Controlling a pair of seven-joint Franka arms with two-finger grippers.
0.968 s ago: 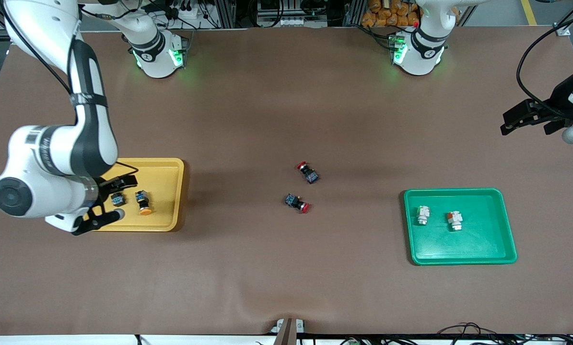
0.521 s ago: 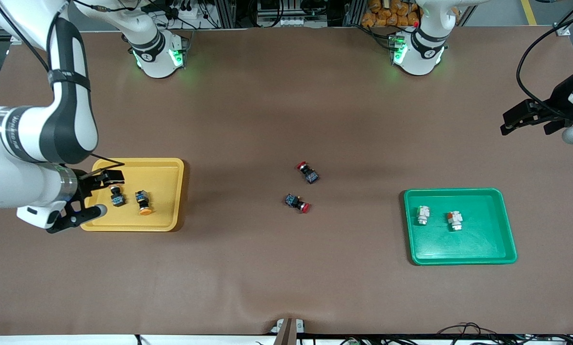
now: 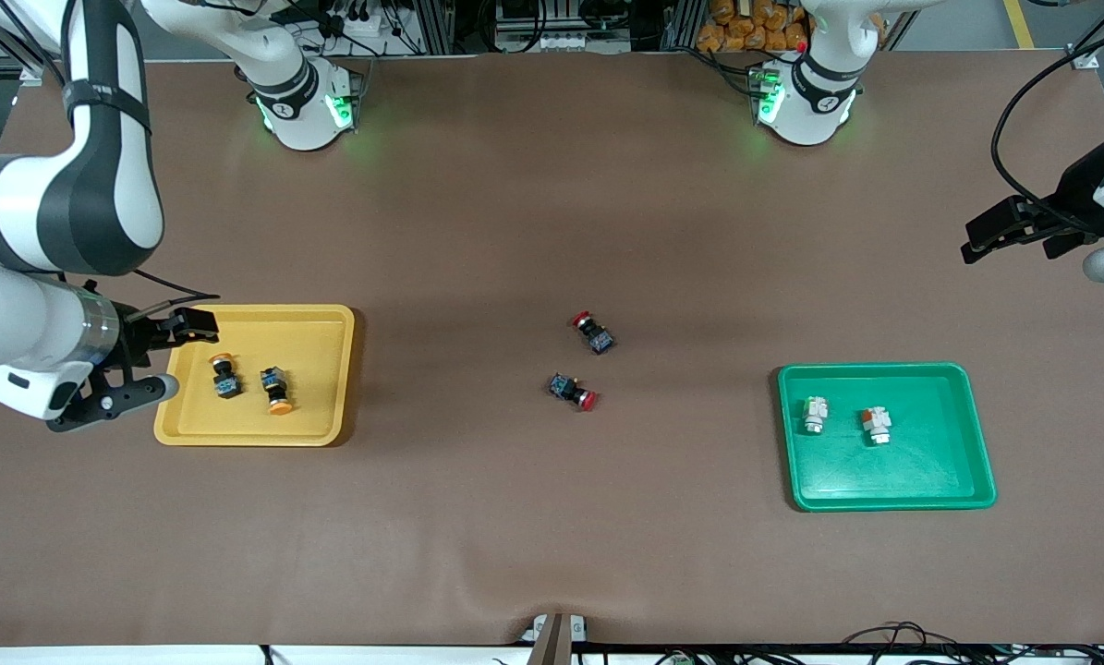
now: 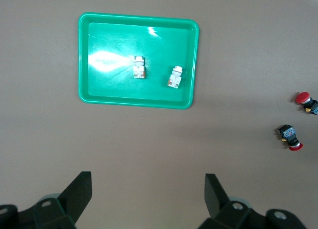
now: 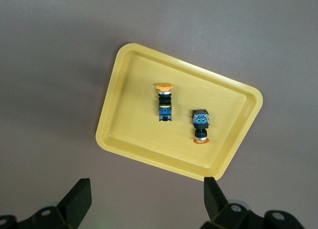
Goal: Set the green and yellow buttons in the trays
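Two yellow-capped buttons (image 3: 222,374) (image 3: 275,390) lie side by side in the yellow tray (image 3: 316,420). The right wrist view shows the same yellow-capped buttons (image 5: 164,101) (image 5: 200,124) in the yellow tray (image 5: 134,134). Two white buttons (image 3: 815,414) (image 3: 877,425) lie in the green tray (image 3: 930,462). In the left wrist view the white buttons (image 4: 139,67) (image 4: 175,77) sit in the green tray (image 4: 109,80). My right gripper (image 3: 185,353) (image 5: 146,194) hangs open and empty over the yellow tray's edge. My left gripper (image 3: 1037,242) (image 4: 147,189) waits open and empty over bare table.
Two red-capped switches (image 3: 593,332) (image 3: 573,391) lie on the brown mat between the trays, the second nearer the front camera. The left wrist view shows these red-capped switches (image 4: 307,102) (image 4: 290,137) too. Both arm bases stand at the table's back edge.
My right gripper has drawn back from over the yellow tray toward the right arm's end of the table, uncovering the button it was over. The left arm has barely moved.
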